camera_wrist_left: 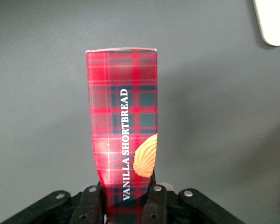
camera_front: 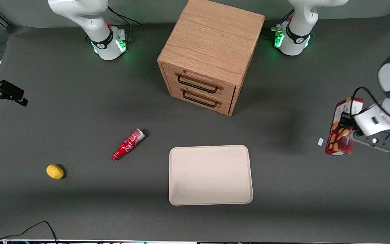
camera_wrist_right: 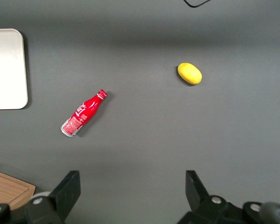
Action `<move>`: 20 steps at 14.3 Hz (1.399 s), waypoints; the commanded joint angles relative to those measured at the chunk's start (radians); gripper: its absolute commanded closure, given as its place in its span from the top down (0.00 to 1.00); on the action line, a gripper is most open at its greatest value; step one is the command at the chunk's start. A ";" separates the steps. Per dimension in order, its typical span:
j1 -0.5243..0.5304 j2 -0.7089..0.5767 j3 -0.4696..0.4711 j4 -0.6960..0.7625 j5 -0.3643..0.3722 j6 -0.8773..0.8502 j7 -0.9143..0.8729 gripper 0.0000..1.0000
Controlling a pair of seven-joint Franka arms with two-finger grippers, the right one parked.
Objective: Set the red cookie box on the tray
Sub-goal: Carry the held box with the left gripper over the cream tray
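Red cardboard, the red cookie box (camera_front: 343,127) hangs clamped in the gripper (camera_front: 349,130) above the table, well toward the working arm's end from the tray (camera_front: 210,175). From the left wrist, its fingers (camera_wrist_left: 154,198) pinch the box (camera_wrist_left: 123,135) near its middle, but it could still swing or slip during the carry.

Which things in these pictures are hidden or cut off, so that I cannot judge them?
- Red cookie box: wrist view, lower part hidden between the gripper fingers.
- Tray: wrist view, only a corner, cut by the edge.
- White scrap on table: front view, too small to identify.
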 commanded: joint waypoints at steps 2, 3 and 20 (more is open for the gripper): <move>-0.019 0.016 0.007 0.164 0.002 -0.182 -0.016 0.07; -0.021 0.016 0.007 0.166 0.001 -0.183 -0.016 0.07; -0.234 0.620 -0.322 0.689 0.102 0.101 -0.895 0.07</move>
